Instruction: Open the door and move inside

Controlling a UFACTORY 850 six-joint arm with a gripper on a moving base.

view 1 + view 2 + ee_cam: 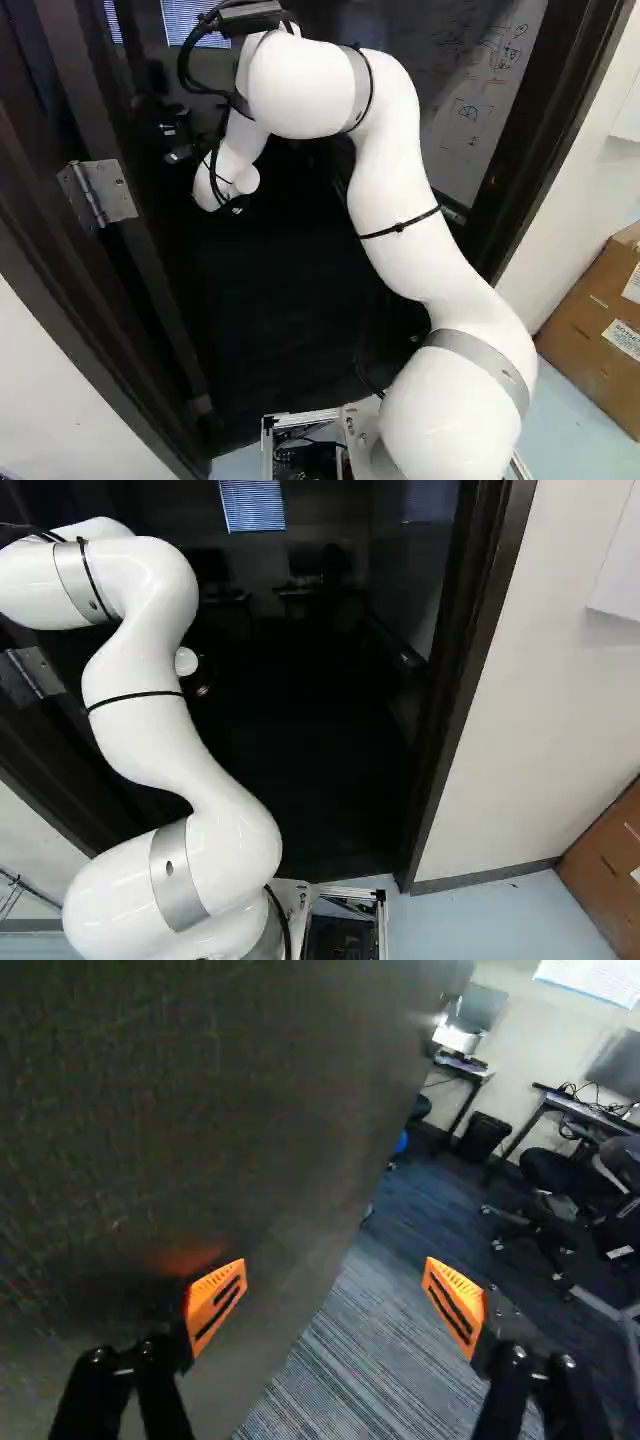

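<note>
My end effector (335, 1278), spread wide, stands beside the door (200, 1110). Looks rigid, probably heavy; should swing on its hinge (97, 192). Best pushed near the free edge.

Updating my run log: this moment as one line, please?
door: open | pincer: open, beside door | carpet: visible past door's edge | arm: reaching through doorway | base: at doorway
</note>
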